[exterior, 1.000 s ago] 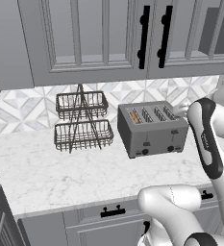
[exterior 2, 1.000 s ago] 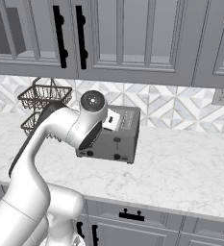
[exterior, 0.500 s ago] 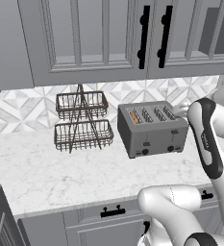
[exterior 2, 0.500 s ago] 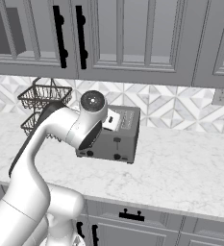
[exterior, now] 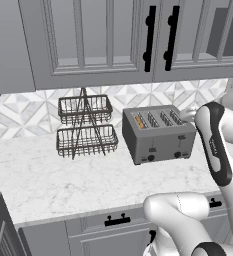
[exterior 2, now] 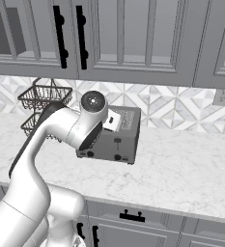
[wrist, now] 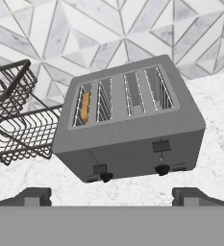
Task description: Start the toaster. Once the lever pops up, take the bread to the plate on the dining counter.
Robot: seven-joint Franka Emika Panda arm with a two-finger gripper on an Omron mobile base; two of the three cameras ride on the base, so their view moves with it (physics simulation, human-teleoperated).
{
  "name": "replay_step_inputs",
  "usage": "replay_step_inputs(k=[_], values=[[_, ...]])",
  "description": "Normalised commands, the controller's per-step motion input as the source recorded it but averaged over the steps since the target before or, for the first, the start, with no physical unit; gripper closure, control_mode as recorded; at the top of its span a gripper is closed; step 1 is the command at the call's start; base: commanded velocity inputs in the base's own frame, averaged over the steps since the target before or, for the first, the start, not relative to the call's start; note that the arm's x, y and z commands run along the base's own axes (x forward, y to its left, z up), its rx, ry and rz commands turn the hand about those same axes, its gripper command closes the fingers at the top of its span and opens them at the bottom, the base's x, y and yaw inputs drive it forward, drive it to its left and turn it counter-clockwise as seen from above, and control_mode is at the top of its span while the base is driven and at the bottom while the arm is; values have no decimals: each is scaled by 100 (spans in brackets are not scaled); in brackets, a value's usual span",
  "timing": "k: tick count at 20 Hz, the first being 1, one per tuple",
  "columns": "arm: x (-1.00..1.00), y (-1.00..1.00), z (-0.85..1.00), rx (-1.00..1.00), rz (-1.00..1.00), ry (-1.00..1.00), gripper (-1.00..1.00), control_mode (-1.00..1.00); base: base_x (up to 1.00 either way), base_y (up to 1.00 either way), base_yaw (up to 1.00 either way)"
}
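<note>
The grey four-slot toaster (exterior: 158, 142) (exterior 2: 118, 144) (wrist: 132, 144) stands on the marble counter against the tiled wall. The golden bread (wrist: 85, 108) (exterior: 139, 121) sits deep in its leftmost slot. On the front face, the left lever (wrist: 99, 169) is close above its knob, and the right lever (wrist: 161, 145) is higher. My gripper (wrist: 114, 196) hovers in front of and above the toaster, open, with nothing between its fingertips (wrist: 34, 194). The plate and the dining counter are out of view.
A two-tier wire basket rack (exterior: 85, 127) (exterior 2: 41, 103) (wrist: 12, 120) stands just left of the toaster. Grey wall cabinets (exterior: 113, 40) hang overhead. Bare marble counter (exterior 2: 186, 169) stretches to the right, with a wall outlet (exterior 2: 221, 96) above it.
</note>
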Motion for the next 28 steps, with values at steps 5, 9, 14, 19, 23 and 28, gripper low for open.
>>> replay_step_inputs(k=[5,9,14,19,23,28], values=[[0,0,0,0,0,0,-100,-100,0,0,0],[0,0,0,0,0,0,-100,-100,0,0,0],[0,0,0,0,0,0,-100,-100,0,0,0],[0,0,0,0,0,0,-100,-100,0,0,0],[0,0,0,0,0,0,-100,-100,0,0,0],[0,0,0,0,0,0,-100,-100,0,0,0]])
